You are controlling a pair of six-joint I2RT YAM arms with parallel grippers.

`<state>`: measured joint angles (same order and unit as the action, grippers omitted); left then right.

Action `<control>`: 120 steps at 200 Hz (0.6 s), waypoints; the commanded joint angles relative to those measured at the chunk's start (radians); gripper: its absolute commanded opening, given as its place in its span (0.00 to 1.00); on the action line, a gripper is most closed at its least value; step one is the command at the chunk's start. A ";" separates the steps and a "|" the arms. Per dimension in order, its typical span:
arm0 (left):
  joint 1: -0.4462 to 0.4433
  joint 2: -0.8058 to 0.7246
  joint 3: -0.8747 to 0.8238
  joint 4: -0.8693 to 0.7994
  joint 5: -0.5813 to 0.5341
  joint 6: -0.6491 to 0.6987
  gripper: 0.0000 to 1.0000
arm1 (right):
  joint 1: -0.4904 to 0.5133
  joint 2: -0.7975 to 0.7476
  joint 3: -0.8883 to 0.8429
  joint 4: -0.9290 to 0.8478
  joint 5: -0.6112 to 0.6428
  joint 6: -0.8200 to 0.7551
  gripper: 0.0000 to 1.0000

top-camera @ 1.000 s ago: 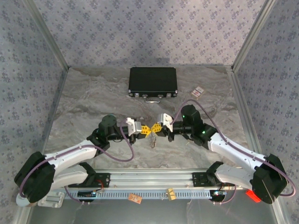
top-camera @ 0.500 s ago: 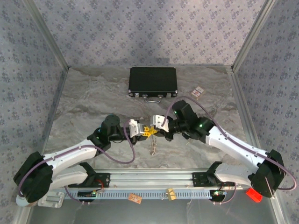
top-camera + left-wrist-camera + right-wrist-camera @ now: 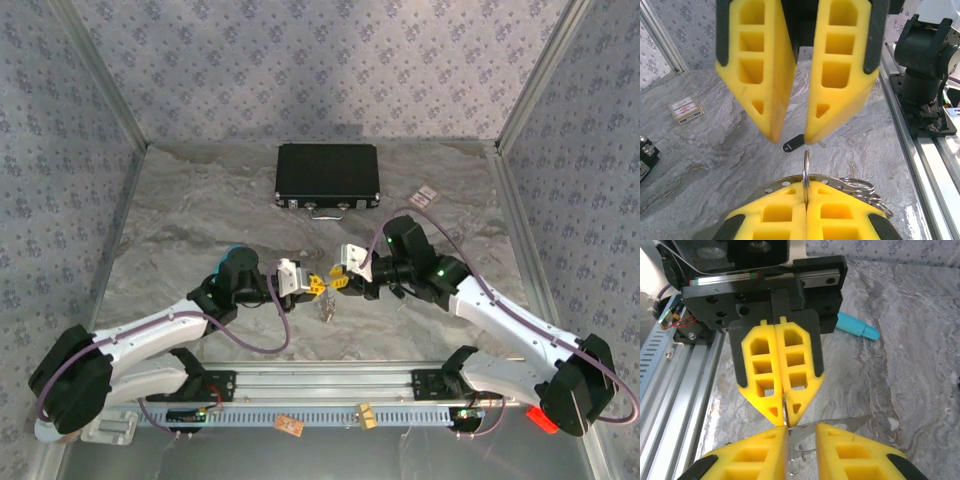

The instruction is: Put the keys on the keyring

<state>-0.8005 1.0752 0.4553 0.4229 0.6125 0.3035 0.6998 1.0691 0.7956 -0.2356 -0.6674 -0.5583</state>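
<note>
My left gripper (image 3: 806,200) is shut on the edge of the keyring's (image 3: 806,167) thin silver ring, which stands upright out of its yellow pads. A perforated silver strip and several smaller rings (image 3: 852,186) hang beneath. Facing it tip to tip, my right gripper (image 3: 802,429) is open, with nothing between its fingers. A small black key (image 3: 793,144) lies on the marble below the right gripper (image 3: 790,137). From above, both grippers (image 3: 312,286) (image 3: 334,281) meet at table centre, and the keyring (image 3: 326,305) dangles under them.
A flat black case (image 3: 327,176) lies at the back centre, with small cards (image 3: 424,196) to its right. A turquoise stick (image 3: 856,326) lies on the marble behind my left wrist. The aluminium rail (image 3: 330,385) runs along the near edge.
My right gripper was shut against the ring and now stands open. Both wrists have shifted slightly; the keyring stays pinched in my left gripper.
</note>
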 commanded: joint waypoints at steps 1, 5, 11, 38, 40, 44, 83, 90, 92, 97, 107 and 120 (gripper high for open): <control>-0.004 -0.014 -0.007 0.072 0.035 -0.006 0.00 | 0.000 0.008 -0.019 0.060 -0.071 0.051 0.22; -0.003 -0.014 -0.008 0.071 0.035 -0.006 0.00 | 0.001 0.010 -0.020 0.061 -0.077 0.051 0.22; -0.003 -0.014 -0.007 0.074 0.035 -0.006 0.00 | 0.001 0.013 -0.022 0.059 -0.083 0.052 0.22; -0.004 -0.012 -0.009 0.078 0.035 -0.009 0.00 | 0.000 0.021 -0.028 0.062 -0.087 0.050 0.22; -0.004 -0.012 -0.009 0.079 0.035 -0.009 0.00 | 0.000 0.022 -0.027 0.061 -0.087 0.049 0.22; -0.004 -0.011 -0.009 0.080 0.036 -0.009 0.00 | 0.000 0.023 -0.026 0.061 -0.087 0.049 0.22; -0.004 -0.014 -0.010 0.086 0.043 -0.014 0.00 | 0.000 0.042 -0.021 0.057 -0.057 0.045 0.20; -0.004 -0.012 -0.010 0.085 0.042 -0.014 0.00 | 0.001 0.044 -0.018 0.055 -0.056 0.045 0.17; -0.003 -0.013 -0.010 0.085 0.042 -0.014 0.00 | 0.001 0.046 -0.018 0.055 -0.056 0.045 0.16; -0.003 -0.014 -0.010 0.086 0.044 -0.014 0.00 | 0.001 0.048 -0.015 0.053 -0.056 0.046 0.14; -0.005 -0.014 -0.010 0.084 0.041 -0.014 0.00 | 0.002 0.051 -0.010 0.049 -0.059 0.044 0.10; -0.004 -0.015 -0.010 0.080 0.034 -0.012 0.00 | 0.002 0.051 -0.002 0.044 -0.060 0.043 0.03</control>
<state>-0.7998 1.0752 0.4488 0.4496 0.6151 0.2966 0.6998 1.1137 0.7769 -0.1848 -0.7219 -0.5209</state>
